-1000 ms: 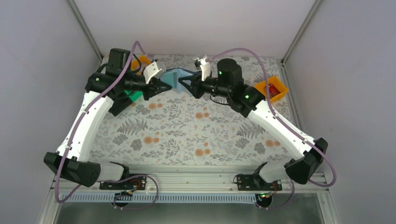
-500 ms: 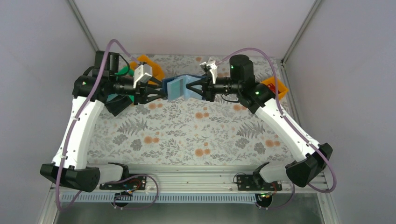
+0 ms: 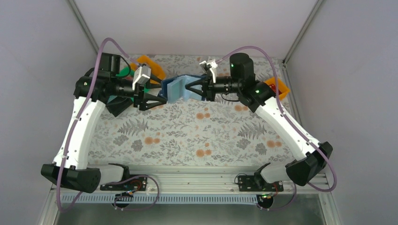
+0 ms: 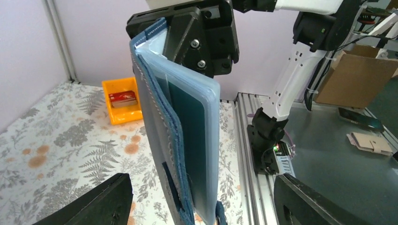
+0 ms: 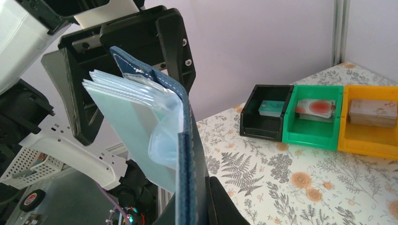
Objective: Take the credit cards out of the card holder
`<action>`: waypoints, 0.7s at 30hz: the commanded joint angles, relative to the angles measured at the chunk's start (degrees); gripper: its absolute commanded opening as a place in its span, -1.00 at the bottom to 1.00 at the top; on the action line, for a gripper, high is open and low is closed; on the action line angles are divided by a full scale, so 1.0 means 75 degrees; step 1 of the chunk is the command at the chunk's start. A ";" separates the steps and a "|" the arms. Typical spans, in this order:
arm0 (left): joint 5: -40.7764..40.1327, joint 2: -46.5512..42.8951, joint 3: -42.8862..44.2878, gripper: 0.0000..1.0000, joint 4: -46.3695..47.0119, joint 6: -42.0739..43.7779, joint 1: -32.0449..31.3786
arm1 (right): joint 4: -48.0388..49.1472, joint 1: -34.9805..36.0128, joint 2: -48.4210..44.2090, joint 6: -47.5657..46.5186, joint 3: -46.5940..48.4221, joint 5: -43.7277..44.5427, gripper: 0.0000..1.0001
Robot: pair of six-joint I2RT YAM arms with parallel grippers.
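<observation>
The card holder (image 5: pixel 191 154) has a dark navy cover with pale stitching. Its inner pockets are light blue and half-clear, and one shows a dark teal face, possibly a card. The desk (image 3: pixel 187 136) carries a pale cloth printed with grey-green ferns and orange blossoms. The black bin (image 5: pixel 263 131) holds a teal-and-white box (image 5: pixel 271 108); the green bin (image 5: pixel 312 138) a pale box (image 5: pixel 315 108) with a reddish blotch; the orange bin (image 5: pixel 371 147) a brownish box (image 5: pixel 373 111). A second orange bin (image 4: pixel 119 117) holds a red box (image 4: pixel 123 99). The left gripper (image 3: pixel 162 97) and right gripper (image 3: pixel 188 87) are black — the arms (image 3: pixel 84 126) white, the cables (image 3: pixel 105 44) lilac.
</observation>
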 commanded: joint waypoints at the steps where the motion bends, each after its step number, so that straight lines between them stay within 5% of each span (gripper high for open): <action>1: 0.0106 -0.0073 -0.0406 0.50 0.0748 -0.0592 0.0013 | 0.0329 -0.0012 0.0285 0.0303 0.0344 -0.0175 -0.92; 3: -0.0242 -0.0038 -0.0494 0.45 0.1162 -0.1089 -0.0015 | 0.0370 -0.0005 0.0331 0.0325 0.0342 -0.0261 -0.92; 6: -0.0542 0.0058 -0.0461 -0.02 0.1387 -0.1384 -0.0018 | 0.0426 0.0006 0.0299 0.0337 0.0299 -0.0342 -0.92; 12: -0.0525 0.0064 -0.0551 -0.29 0.1455 -0.1436 -0.0029 | 0.0416 0.0000 0.0239 0.0321 0.0257 -0.0414 -0.92; 21: -0.1479 0.0084 -0.0765 -0.24 0.2016 -0.2061 -0.0065 | 0.0638 0.0175 0.0346 0.0459 0.0287 -0.0675 -0.92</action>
